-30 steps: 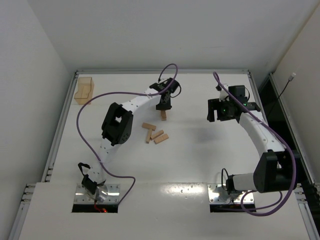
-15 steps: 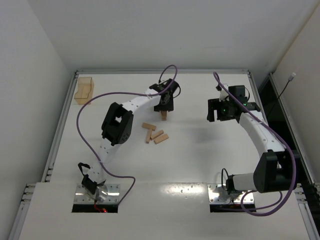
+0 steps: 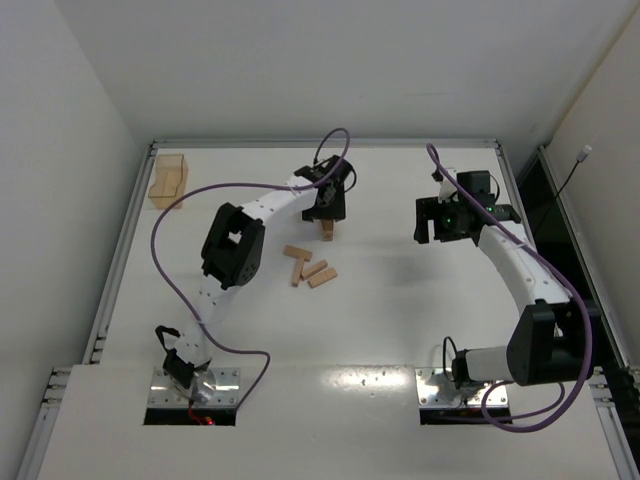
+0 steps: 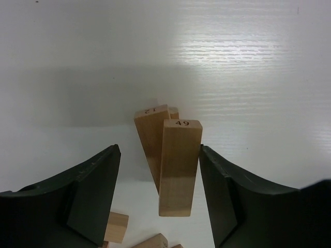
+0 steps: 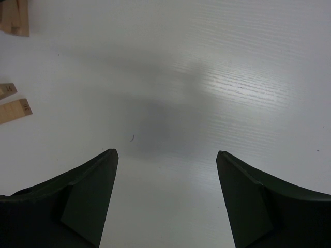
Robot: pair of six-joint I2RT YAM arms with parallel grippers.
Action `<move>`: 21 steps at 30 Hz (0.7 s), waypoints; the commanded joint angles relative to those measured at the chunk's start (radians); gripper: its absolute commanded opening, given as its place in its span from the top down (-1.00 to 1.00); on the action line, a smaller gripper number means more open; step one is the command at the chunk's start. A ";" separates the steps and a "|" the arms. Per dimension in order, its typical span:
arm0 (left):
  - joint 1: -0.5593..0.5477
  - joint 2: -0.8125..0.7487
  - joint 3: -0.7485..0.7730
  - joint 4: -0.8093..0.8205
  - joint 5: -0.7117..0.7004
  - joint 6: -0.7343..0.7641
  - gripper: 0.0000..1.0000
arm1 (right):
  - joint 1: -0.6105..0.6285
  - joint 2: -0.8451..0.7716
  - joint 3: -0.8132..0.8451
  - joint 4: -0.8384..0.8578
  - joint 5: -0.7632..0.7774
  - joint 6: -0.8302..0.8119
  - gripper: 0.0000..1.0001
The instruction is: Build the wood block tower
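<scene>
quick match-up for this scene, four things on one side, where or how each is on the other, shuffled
1 tower
2 loose blocks
3 box
4 right gripper

a far left corner of the table
b open, nothing between its jaws
c between the left gripper jaws
d lying flat near the middle

Pairs: 1-c, 2-d, 3-a, 4-b

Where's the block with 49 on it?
In the left wrist view, block 49 lies mid-frame between the left gripper's open fingers, on top of a second block.
</scene>
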 commanded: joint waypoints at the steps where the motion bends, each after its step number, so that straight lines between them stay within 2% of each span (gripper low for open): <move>1: 0.018 0.038 0.019 0.020 0.006 0.011 -0.19 | -0.006 -0.009 -0.002 0.032 -0.025 0.014 -0.48; 7: 0.029 0.065 0.029 0.039 0.052 0.030 -0.17 | -0.016 0.001 -0.002 0.032 -0.034 0.014 -0.48; 12: 0.029 0.075 0.029 0.048 0.085 0.039 -0.02 | -0.016 0.001 -0.002 0.032 -0.034 0.014 -0.48; 15: 0.029 0.084 0.029 0.057 0.098 0.050 0.14 | -0.016 0.001 -0.002 0.032 -0.034 0.014 -0.48; 16: 0.029 0.084 0.029 0.057 0.110 0.050 0.31 | -0.016 0.001 -0.002 0.032 -0.034 0.014 -0.48; 18: 0.029 0.084 0.029 0.057 0.121 0.050 0.43 | -0.016 0.001 -0.002 0.032 -0.034 0.014 -0.48; 19: 0.029 0.084 0.029 0.057 0.133 0.060 0.61 | -0.016 0.001 -0.002 0.032 -0.034 0.014 -0.45; 21: 0.029 0.084 0.029 0.057 0.133 0.061 0.75 | -0.016 0.001 -0.002 0.032 -0.034 0.014 -0.45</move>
